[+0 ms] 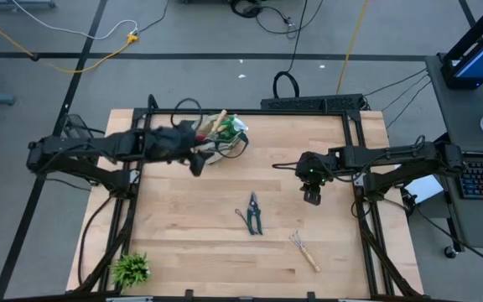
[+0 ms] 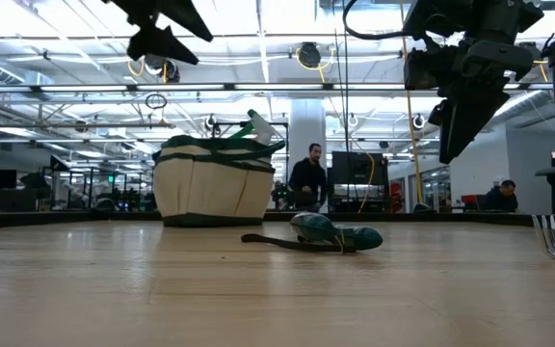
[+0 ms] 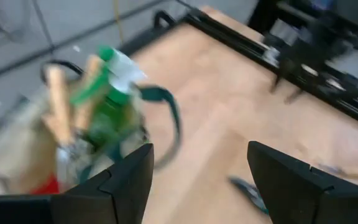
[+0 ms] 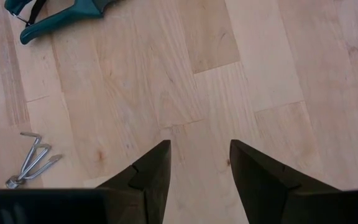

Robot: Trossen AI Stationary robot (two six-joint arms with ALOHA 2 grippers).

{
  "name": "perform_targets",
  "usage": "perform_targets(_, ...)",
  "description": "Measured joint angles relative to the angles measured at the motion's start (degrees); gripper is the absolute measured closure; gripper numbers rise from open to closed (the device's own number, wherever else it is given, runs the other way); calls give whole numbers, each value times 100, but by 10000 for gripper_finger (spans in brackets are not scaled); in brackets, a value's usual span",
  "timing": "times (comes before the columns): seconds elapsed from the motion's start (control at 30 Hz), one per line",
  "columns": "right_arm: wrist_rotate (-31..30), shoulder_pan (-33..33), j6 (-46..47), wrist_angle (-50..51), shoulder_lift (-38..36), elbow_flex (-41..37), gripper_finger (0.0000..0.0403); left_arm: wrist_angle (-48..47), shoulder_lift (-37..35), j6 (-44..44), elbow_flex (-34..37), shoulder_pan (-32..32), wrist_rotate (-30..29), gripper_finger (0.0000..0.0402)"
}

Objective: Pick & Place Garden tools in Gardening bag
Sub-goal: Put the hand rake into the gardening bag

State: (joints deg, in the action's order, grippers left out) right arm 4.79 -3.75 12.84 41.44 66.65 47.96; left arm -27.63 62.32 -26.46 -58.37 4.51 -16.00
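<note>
The beige gardening bag with dark green trim stands at the table's far side, holding a green spray bottle, wooden-handled tools and something red. My left gripper is open and empty, raised just at the bag's near-left side. The dark pruning shears lie flat at the table's middle; they also show in the low view. A wooden-handled hand rake lies near the front right. My right gripper is open and empty, raised right of the shears.
A small leafy green plant stands at the table's near left corner. Bare wood lies between the bag and the shears. Black frame rails edge the table. People show in the room behind the table in the low view.
</note>
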Motion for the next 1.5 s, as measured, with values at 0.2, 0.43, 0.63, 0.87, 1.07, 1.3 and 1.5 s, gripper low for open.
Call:
perform_targets(0.2, 474, 18, -1, 23, 0, -1, 248, -231, 28, -457, 0, -924, -106, 135)
perform_targets(0.43, 1518, 698, -319, 138, 0, -1, 248, -311, 36, -897, 2, -1823, -1108, 135)
perform_targets(0.63, 1674, 1811, -306, 177, 0, -1, 248, -583, 37, -1326, 4, -2360, -1733, 135)
perform_targets(0.87, 1647, 2967, -311, 112, 0, -1, 248, -491, 35, -1822, 388, -2684, -2102, 135)
perform_targets(1.07, 1611, 3648, -927, -356, 19, -1, 248, 250, 38, -2160, 1082, -2852, -2110, 135)
perform_targets(1.3, 724, 4000, -2210, -725, 319, 3, 248, 549, 36, -2557, 1467, -3017, -2108, 135)
perform_targets(1.5, 399, 4070, -3082, -1093, 785, 5, 248, 569, 36, -2654, 1469, -3128, -2109, 135)
